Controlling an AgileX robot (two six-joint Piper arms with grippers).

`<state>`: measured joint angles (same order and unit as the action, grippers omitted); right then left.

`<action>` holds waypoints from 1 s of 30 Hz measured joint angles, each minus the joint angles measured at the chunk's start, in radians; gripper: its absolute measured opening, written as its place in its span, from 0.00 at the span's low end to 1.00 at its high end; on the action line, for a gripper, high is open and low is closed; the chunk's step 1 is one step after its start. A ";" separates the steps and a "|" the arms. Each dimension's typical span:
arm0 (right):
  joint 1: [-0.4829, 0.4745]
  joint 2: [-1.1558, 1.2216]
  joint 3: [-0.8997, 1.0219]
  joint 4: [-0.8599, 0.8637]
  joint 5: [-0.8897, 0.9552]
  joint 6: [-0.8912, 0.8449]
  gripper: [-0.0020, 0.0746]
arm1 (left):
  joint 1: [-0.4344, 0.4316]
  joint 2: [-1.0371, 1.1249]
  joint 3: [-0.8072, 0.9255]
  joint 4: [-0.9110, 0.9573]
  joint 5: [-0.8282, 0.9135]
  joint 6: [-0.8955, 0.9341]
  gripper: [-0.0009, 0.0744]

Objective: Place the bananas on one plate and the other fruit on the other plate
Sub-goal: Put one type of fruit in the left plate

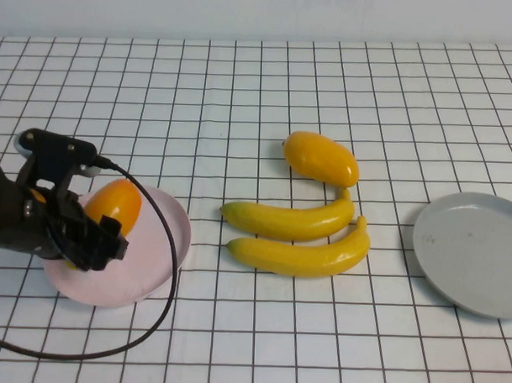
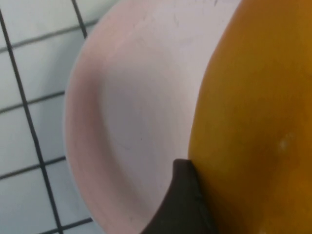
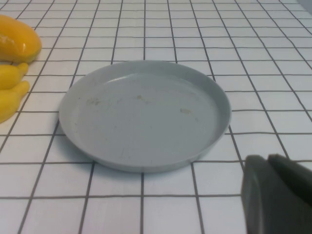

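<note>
My left gripper [image 1: 101, 230] is shut on one orange oval fruit [image 1: 114, 205] and holds it on or just above the pale pink plate [image 1: 157, 264] at the left. In the left wrist view the fruit [image 2: 253, 122] fills the frame beside one dark finger [image 2: 183, 204], over the pink plate [image 2: 131, 112]. The second orange fruit [image 1: 320, 158] lies mid-table, just behind two bananas [image 1: 289, 219] [image 1: 304, 254] that lie side by side. The empty light-grey plate [image 1: 473, 249] sits at the right. My right gripper [image 3: 278, 195] is shut, near the grey plate [image 3: 146, 117], outside the high view.
A black cable [image 1: 163, 310] loops from the left arm across the table in front of the pink plate. The white grid-lined table [image 1: 259, 91] stretches to the far wall. The right wrist view also shows the second orange fruit [image 3: 14, 44] and the banana tips [image 3: 12, 83].
</note>
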<state>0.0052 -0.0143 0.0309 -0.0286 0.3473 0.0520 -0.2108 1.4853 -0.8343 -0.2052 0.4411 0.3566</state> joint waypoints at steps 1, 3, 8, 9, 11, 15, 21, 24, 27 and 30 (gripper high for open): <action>0.000 0.000 0.000 0.000 0.000 0.000 0.01 | 0.000 0.020 0.000 0.000 -0.003 -0.028 0.67; 0.000 0.000 0.000 0.000 0.000 0.000 0.01 | 0.000 0.070 0.000 0.010 -0.003 -0.058 0.67; 0.000 0.000 0.000 0.000 0.000 0.000 0.01 | 0.000 0.134 -0.007 0.071 -0.014 -0.111 0.67; 0.000 0.000 0.000 0.000 0.000 0.000 0.01 | 0.000 0.136 -0.009 0.073 -0.014 -0.119 0.67; 0.000 0.000 0.000 0.000 0.000 0.000 0.01 | 0.000 0.136 -0.010 0.076 -0.016 -0.124 0.67; 0.000 0.000 0.000 0.000 0.000 0.000 0.01 | 0.000 0.145 -0.039 0.071 0.019 -0.127 0.72; 0.000 0.000 0.000 0.000 0.000 0.000 0.01 | 0.000 0.161 -0.159 0.068 0.192 -0.127 0.90; 0.000 0.000 0.000 0.000 0.000 0.000 0.01 | 0.000 0.161 -0.227 0.073 0.266 -0.129 0.90; 0.000 0.000 0.000 0.000 0.000 0.000 0.00 | 0.000 0.161 -0.306 0.075 0.357 -0.129 0.90; 0.000 0.000 0.000 0.000 0.000 0.000 0.01 | 0.000 0.163 -0.392 0.070 0.439 -0.131 0.90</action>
<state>0.0052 -0.0143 0.0309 -0.0286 0.3473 0.0520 -0.2110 1.6482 -1.2259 -0.1353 0.8801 0.2258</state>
